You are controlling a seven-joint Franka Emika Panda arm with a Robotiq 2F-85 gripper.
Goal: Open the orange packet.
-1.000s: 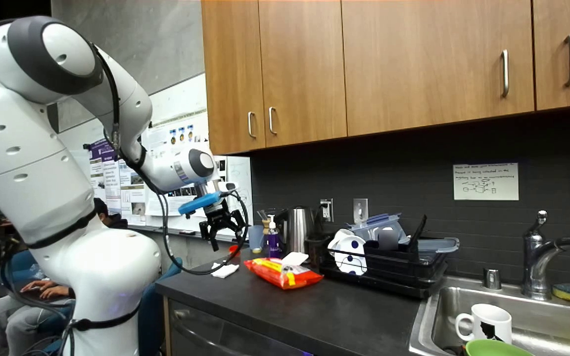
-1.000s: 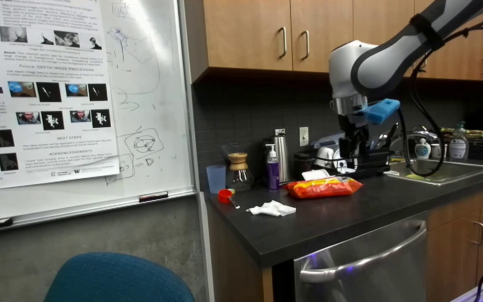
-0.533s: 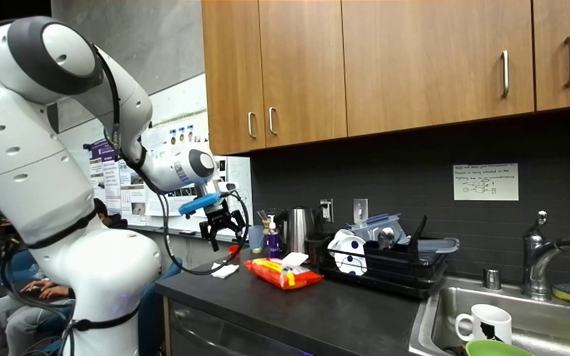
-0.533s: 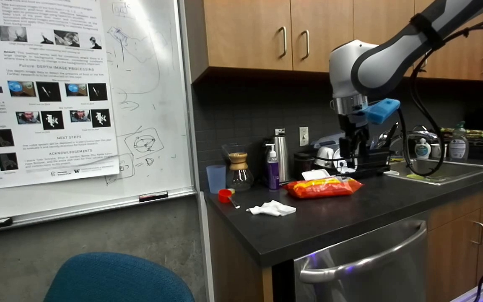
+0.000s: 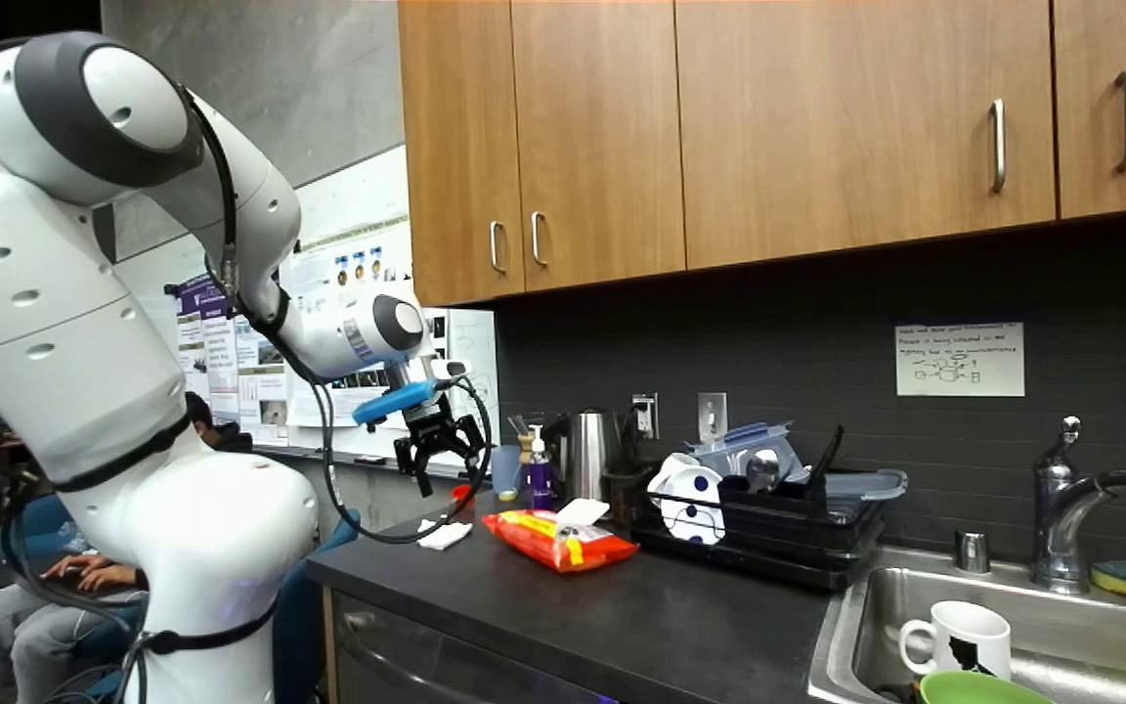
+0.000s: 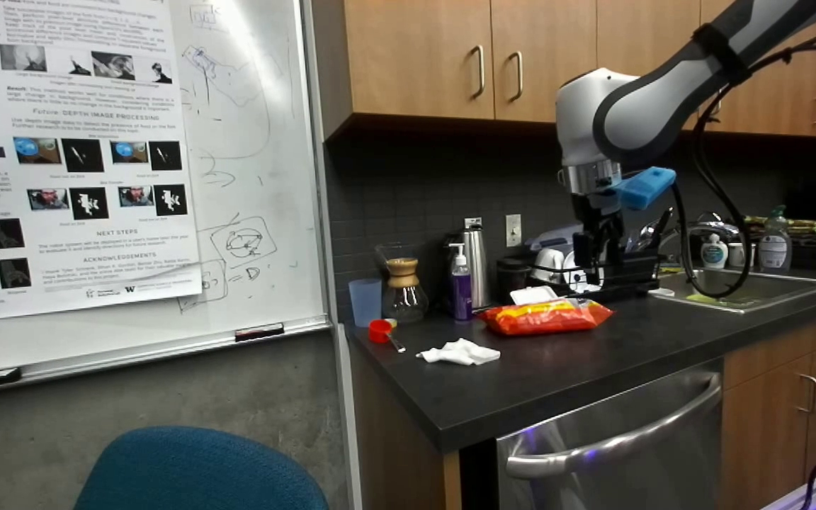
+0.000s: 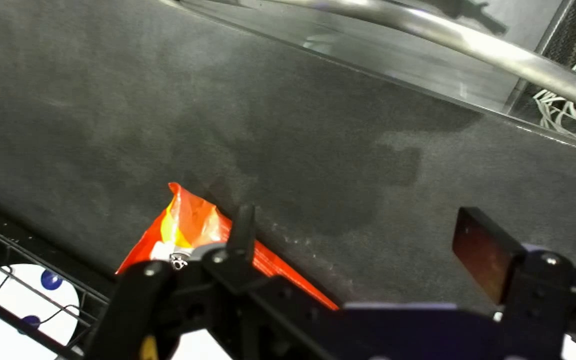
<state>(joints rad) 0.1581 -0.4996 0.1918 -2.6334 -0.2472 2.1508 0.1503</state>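
Orange-red with a yellow stripe, the packet lies on the dark counter, just beside the dish rack, a white flap tilted up on its upper face. The rack's nearest end, bearing blue-dotted dishes, hems it in on one flank. By that same end stand a dark container, a steel kettle and a purple pump bottle, close behind the packet. Farther from the rack come a glass carafe with a wooden collar, a blue cup, a red scoop and a crumpled white tissue. Past the rack's opposite end is the sink, with a white mug in it. On the packet's side of the rack the gripper hangs above the counter, apart from the packet, its fingers spread wide; in the wrist view one of them covers part of the packet. Set against a second ago, the arm, gripper, packet and tissue all hold the same places relative to the rack.
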